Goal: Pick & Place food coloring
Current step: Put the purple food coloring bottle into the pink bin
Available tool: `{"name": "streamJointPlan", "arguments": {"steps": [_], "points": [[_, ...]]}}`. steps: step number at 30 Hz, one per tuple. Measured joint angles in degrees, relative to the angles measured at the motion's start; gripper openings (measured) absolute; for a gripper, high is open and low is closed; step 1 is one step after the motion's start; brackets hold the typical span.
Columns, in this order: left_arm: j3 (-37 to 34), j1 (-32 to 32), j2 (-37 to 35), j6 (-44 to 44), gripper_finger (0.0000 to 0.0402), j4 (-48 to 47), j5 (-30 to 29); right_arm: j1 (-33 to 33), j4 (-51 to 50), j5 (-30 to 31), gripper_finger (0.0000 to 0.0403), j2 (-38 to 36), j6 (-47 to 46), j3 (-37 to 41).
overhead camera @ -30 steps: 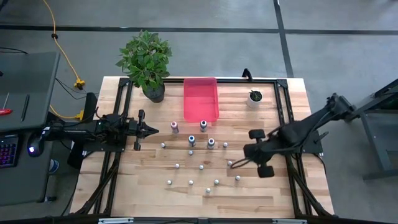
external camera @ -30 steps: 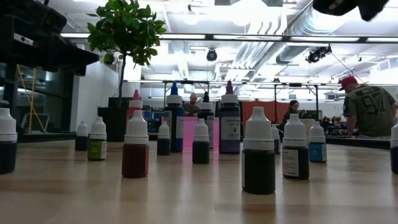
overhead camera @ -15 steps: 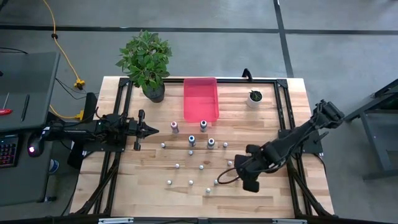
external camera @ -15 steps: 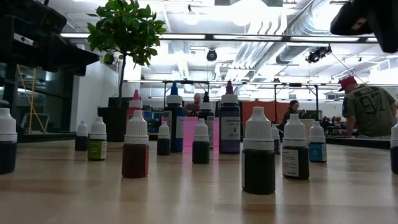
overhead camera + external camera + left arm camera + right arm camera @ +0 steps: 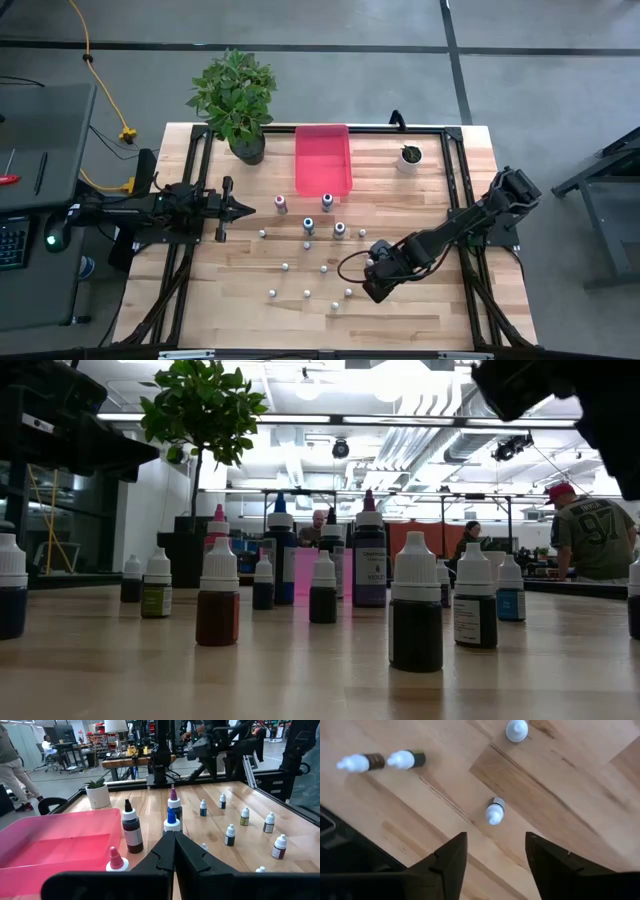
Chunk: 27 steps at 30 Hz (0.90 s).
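Right gripper (image 5: pixel 368 282) above the small bottles (image 5: pixel 306 260), jaws spread, nothing held.

This looks like the approach before a pick: the right wrist view shows the two fingers (image 5: pixel 451 857) apart with one bottle (image 5: pixel 494 812) standing on the table (image 5: pixel 250 320) just ahead, untouched. The next move probably calls for centring over that cap and lowering before pinching. The pink tray (image 5: pixel 322 158) lies well apart, at the far edge. The left gripper (image 5: pixel 238 209) waits at the left, pressed together.

Grey concrete floor (image 5: pixel 330 25) crossed by dark seams, a yellow cable (image 5: pixel 95 70) trailing; bright ceiling strip lights (image 5: pixel 330 420) overhead.
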<state>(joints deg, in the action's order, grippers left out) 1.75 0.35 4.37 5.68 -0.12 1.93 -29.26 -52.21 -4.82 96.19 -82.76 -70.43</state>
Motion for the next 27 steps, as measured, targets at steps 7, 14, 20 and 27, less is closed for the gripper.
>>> {"name": "streamJointPlan", "arguments": {"steps": [7, 14, 20, 27], "points": [[0.0, 0.0, 0.0, 0.0, 0.0000, 0.0, 0.0, 0.4, 2.0, 0.0, 0.0230, 2.9, -3.2, 0.0], [0.0, 0.0, 0.0, 0.0, 0.0000, 0.0, 0.0, 0.4, 2.2, -1.6, 0.0240, 5.8, -3.8, 0.0], [0.0, 0.0, 0.0, 0.0, 0.0000, 0.0, 0.0, 0.4, 2.5, -2.1, 0.0240, 6.7, -4.4, 0.0], [0.0, 0.0, 0.0, 0.0, 0.0000, 0.0, 0.0, 0.3, 1.8, -1.5, 0.0240, 7.4, -4.9, 0.1]]}}
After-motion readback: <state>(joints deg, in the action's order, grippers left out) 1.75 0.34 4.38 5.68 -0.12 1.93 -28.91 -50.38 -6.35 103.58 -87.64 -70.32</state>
